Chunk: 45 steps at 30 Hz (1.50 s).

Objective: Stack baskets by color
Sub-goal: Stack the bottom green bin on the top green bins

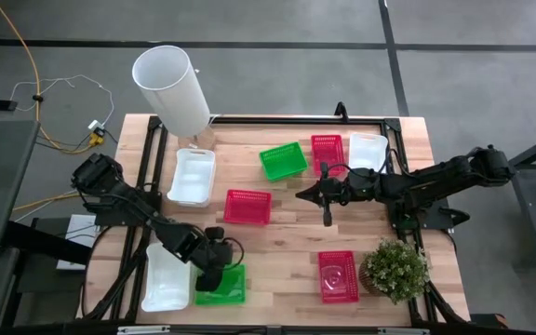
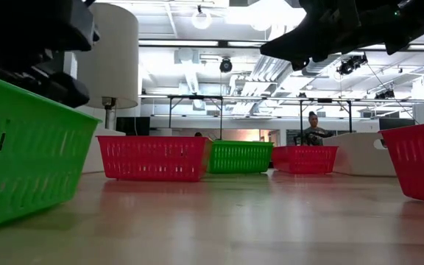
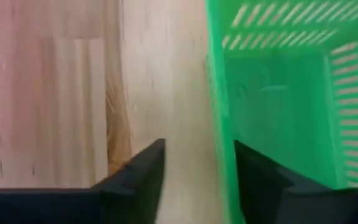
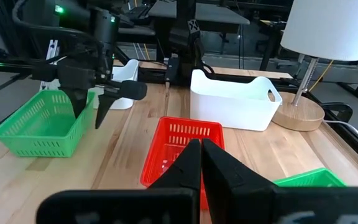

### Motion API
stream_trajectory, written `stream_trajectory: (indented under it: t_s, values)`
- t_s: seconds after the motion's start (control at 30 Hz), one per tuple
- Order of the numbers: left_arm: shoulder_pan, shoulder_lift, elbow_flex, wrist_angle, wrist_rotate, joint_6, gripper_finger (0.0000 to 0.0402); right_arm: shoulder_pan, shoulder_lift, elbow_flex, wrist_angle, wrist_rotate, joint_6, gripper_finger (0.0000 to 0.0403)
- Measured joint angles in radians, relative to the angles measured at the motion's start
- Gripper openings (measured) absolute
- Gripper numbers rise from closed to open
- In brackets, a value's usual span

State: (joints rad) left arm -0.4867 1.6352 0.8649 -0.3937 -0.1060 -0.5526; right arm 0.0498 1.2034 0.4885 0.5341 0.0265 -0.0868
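At the near edge of the worktop (image 1: 287, 244), the left gripper (image 1: 210, 276) straddles the wall of a green basket (image 1: 225, 288), one finger inside and one outside; the fingers (image 3: 143, 171) stand apart with the green mesh between them, and whether they already press it cannot be told. Just beside that basket lies a white basket (image 1: 167, 277) at the near left corner. A red basket (image 1: 338, 275) sits near the front right, next to a potted plant (image 1: 395, 268). Mid-worktop lies another red basket (image 1: 247, 207), and the right gripper (image 1: 307, 194) hangs above the wood with its fingers pressed together, holding nothing. Farther back stand a white basket (image 1: 192, 176), a green basket (image 1: 283, 160), a red basket (image 1: 327, 154) and a white basket (image 1: 368, 151), with a tall white cylinder (image 1: 172, 90) at the far left.
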Motion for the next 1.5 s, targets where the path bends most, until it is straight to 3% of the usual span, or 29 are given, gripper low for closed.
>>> stream_trajectory:
  t_s: [0.1, 0.17, 0.3, 0.43, 0.6, 0.73, 0.8, 0.93, 1.17, 1.5]
  values:
    - [0.016, 0.001, 0.02, -0.041, 0.027, 0.026, 0.004, 0.0, 0.0, 0.0, -0.005, 0.0, 0.0, 0.0]
    - [0.021, 0.001, 0.051, -0.076, 0.023, 0.045, 0.0013, 0.0, 0.0, 0.0, -0.009, 0.0, 0.0, 0.0]
    - [0.023, -0.039, 0.133, -0.206, 0.006, 0.08, 0.0012, 0.0, 0.0, 0.0, -0.019, 0.0, 0.0, 0.0]
    - [0.014, -0.155, 0.204, -0.302, -0.129, 0.138, 0.0004, 0.0, 0.0, 0.0, -0.021, 0.0, 0.0, 0.0]
    - [0.021, -0.354, 0.213, -0.28, -0.336, 0.26, 0.0002, 0.003, 0.0, 0.0, -0.023, -0.001, 0.0, 0.0]
    - [0.079, -0.49, 0.165, -0.138, -0.388, 0.442, 0.0001, 0.003, 0.0, 0.0, -0.024, -0.002, -0.004, 0.0]
    - [0.143, -0.557, 0.109, -0.029, -0.334, 0.543, 0.0001, 0.003, 0.0, 0.0, -0.019, -0.002, -0.006, 0.0]
    - [0.34, -0.641, -0.021, 0.181, -0.121, 0.648, 0.0, 0.003, 0.0, 0.0, -0.021, -0.007, 0.0, 0.0]
    - [0.64, -0.68, -0.277, 0.53, 0.162, 0.589, 0.0, 0.003, 0.0, 0.0, 0.0, -0.008, 0.0, 0.0]
    - [0.704, -0.671, -0.536, 0.92, 0.189, 0.514, 0.0, 0.003, 0.0, 0.0, 0.022, -0.019, 0.0, 0.0]
